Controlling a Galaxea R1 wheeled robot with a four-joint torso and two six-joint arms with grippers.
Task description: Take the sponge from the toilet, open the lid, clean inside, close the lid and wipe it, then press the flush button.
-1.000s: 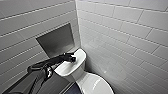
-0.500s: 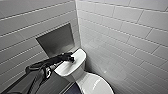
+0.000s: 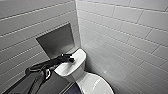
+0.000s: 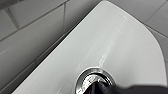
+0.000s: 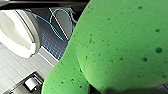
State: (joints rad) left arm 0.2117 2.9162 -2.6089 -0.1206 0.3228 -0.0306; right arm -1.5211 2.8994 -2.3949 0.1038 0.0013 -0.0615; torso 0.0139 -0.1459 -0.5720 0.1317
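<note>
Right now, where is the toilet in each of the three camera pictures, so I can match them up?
Head view: toilet low in the middle, in the wall corner, left gripper over its tank.
Left wrist view: its white tank top close up, with the chrome flush button.
Right wrist view: the toilet small, beyond the green sponge.
Shared landmark: the pale tiles beside it.

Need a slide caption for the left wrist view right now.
Left gripper tip at the chrome flush button on the white tank top, grey tiled wall behind.
</note>
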